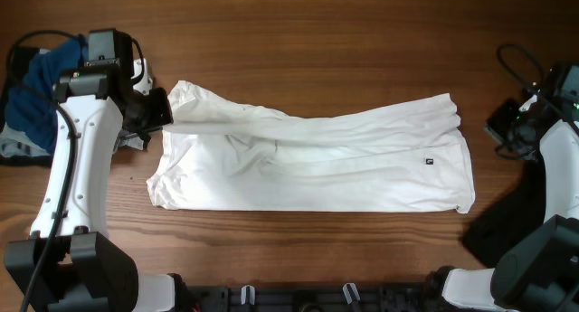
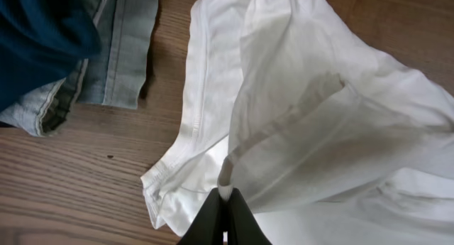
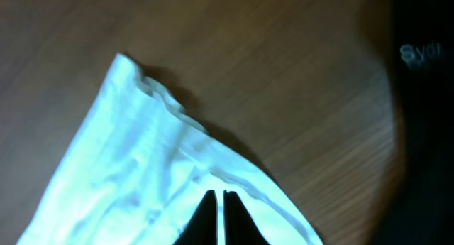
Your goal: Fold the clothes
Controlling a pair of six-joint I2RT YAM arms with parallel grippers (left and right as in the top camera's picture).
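Brown wood-grain table [image 1: 298, 41] fills all three views, and the white shirt [image 1: 317, 158] lies across its middle, stretched left to right and doubled lengthwise, with long soft ridges running along it. Its small dark label [image 1: 430, 163] sits near the right end, close to the hem. The left claw [image 2: 225, 195] is at the shirt's left end, its fingers pressed together on a thin fold of hemmed white cloth; the wrist view shows that fold rising up off the table into the fingertips, while a stitched edge of the shirt lies flat on the wood just to the left. Beside that end, at the table's far left, a heap of blue cloth [image 1: 41, 86] rests on pale denim [image 2: 120, 46], near the shirt but apart from it. The right claw [image 1: 499, 129] is off the shirt's right edge, with bare wood between them in the overhead view. Its fingers stand very narrow, only a slit between them. In the blurred wrist view the tips lie over a hemmed corner of the shirt, and I cannot tell whether any cloth is caught there. A black garment [image 3: 418, 55] with small white print lies on the table at the right, beside the shirt's corner and partly under the right arm.
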